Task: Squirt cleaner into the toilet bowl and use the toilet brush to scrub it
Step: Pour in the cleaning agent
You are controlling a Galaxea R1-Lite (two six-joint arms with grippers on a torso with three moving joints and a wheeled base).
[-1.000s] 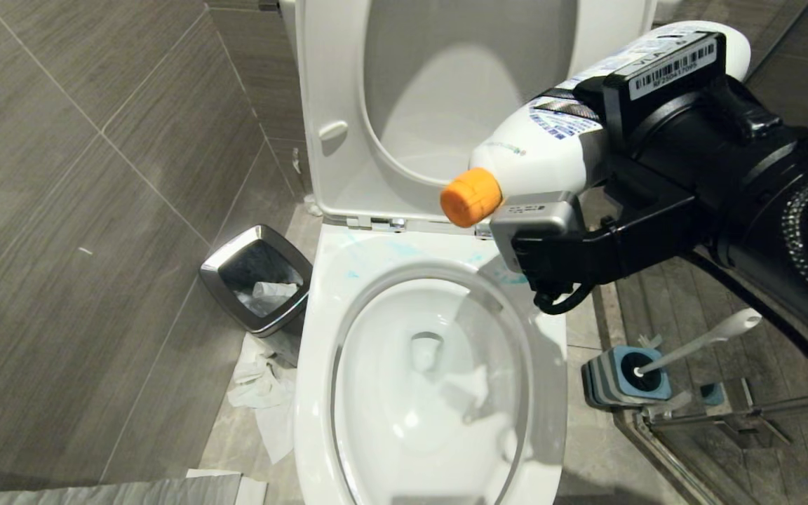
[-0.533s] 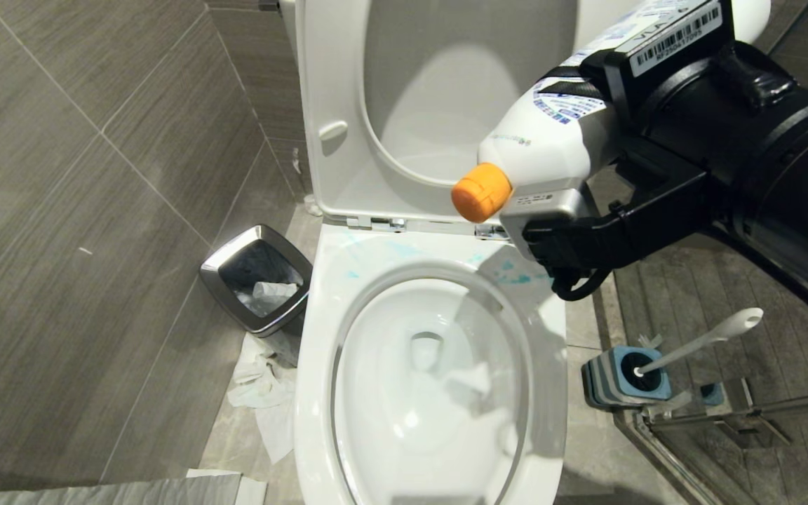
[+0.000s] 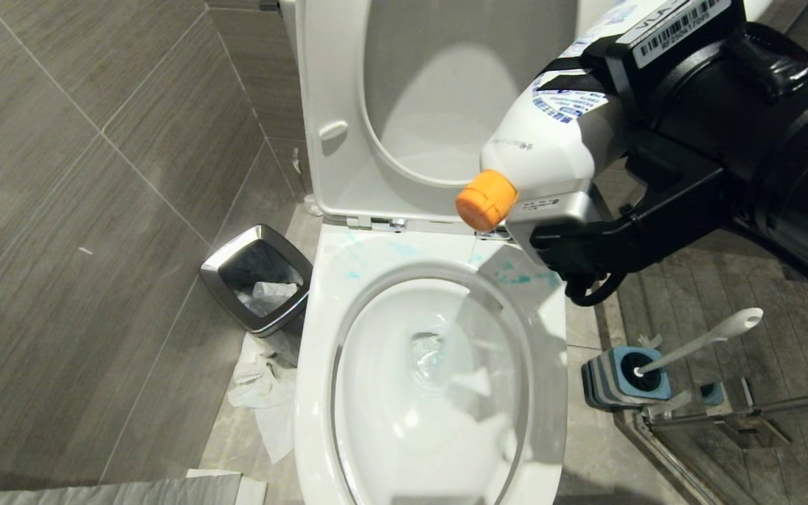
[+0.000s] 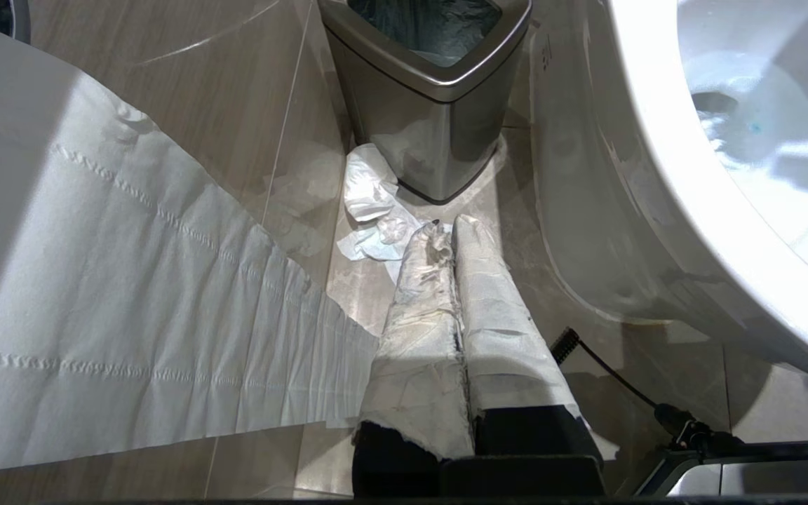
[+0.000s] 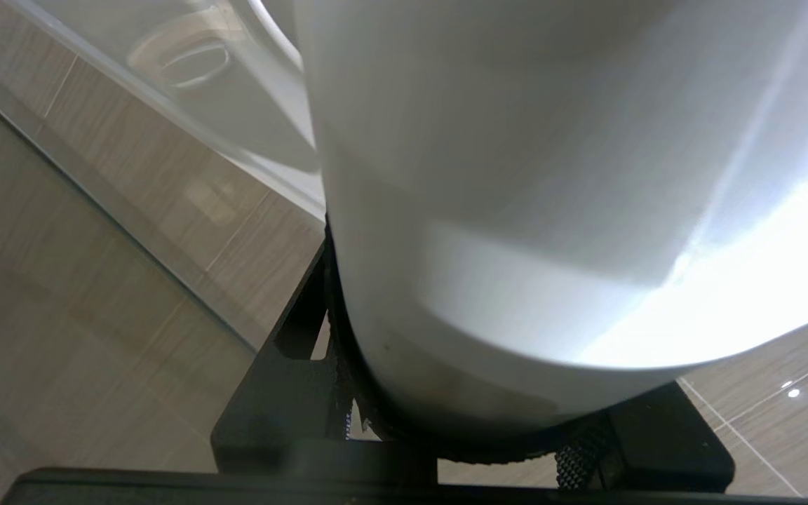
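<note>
The right claw point(image 3: 590, 175) grips a white bottle point(image 3: 551, 140) with an orange cap point(image 3: 486, 200), its fingers clamped on the bottle's body. The bottle tilts cap-down above the back rim of the toilet bowl point(image 3: 320, 337), at about 1 o'clock from the bowl's centre. A thin stream runs from the cap down into the water. The cleaner point(image 3: 516, 278) shows as turquoise smears on the back rim, and a blue tint sits in the water at the bowl's drain. Seat and lid stand raised behind the bowl.

The toilet brush point(image 3: 709, 338) stands in its blue-and-grey holder point(image 3: 618, 382) on the floor at 3 o'clock from the bowl, handle leaning away from the toilet.

The left claw point(image 4: 453, 242) hangs low beside the bowl, its two paper-wrapped fingers point(image 4: 423, 315) pressed together and holding nothing. A steel bin point(image 3: 257, 277) sits at 10 o'clock from the bowl, with crumpled tissue point(image 3: 260, 393) on the floor just beside it. A strip of toilet paper point(image 4: 116, 294) hangs near the left claw.
</note>
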